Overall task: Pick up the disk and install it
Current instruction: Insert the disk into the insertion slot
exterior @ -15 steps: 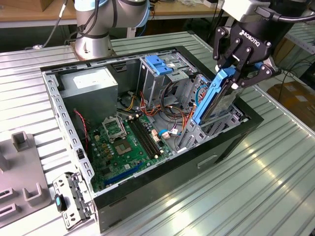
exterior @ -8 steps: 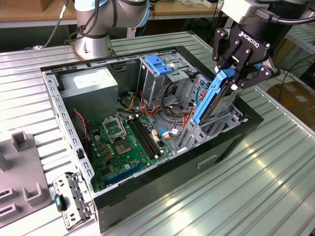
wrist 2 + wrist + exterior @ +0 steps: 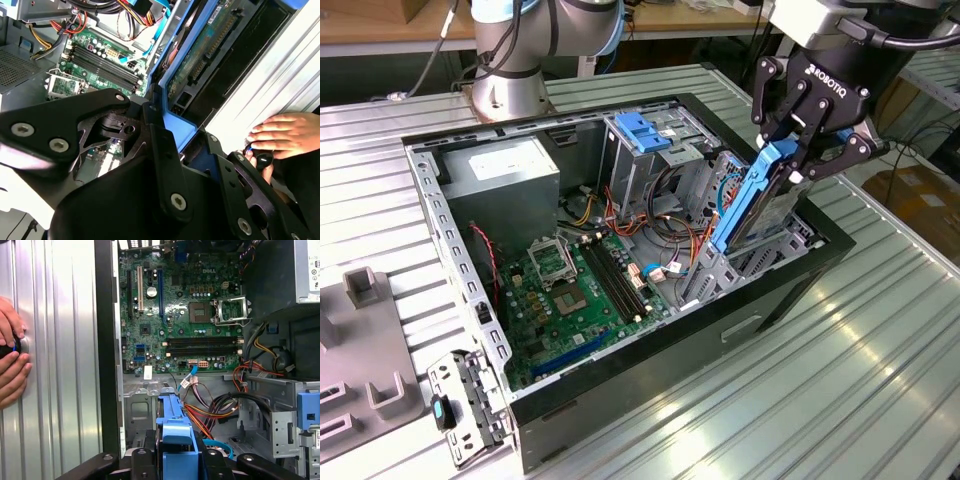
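Jaws clamp narrowly on the upper end of the disk — the gripper holds it steeply tilted, its blue frame edge-on in the exterior view and its lower end down at the grey bay in the case's corner at that view's right. Whether it touches the bay cannot be told. In the second wrist view the black fingers pinch the blue frame, and the disk's green circuit board faces the camera. Beside the bay run red and orange cables. Beyond them are the motherboard on the case floor, the cage with its blue latch and the power supply. Outside the case, a hand rests on the ribbed table — over a dark round knob.
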You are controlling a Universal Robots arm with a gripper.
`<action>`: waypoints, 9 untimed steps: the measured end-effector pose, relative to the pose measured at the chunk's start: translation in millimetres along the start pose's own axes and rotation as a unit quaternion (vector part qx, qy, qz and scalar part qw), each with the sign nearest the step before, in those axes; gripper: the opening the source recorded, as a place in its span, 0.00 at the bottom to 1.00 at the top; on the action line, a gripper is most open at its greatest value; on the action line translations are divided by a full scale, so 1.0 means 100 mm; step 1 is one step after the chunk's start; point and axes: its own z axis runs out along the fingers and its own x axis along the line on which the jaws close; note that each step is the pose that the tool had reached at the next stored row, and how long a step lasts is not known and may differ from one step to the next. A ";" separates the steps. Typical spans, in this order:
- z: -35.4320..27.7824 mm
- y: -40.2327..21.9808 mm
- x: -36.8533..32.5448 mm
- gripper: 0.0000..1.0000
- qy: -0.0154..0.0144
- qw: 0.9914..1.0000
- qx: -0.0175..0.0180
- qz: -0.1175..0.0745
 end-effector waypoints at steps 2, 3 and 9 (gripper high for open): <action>0.018 0.000 0.001 0.37 0.000 1.000 0.000 0.000; 0.035 0.000 0.001 0.37 0.000 1.000 0.000 0.000; 0.149 -0.001 0.009 0.37 0.000 1.000 0.000 0.000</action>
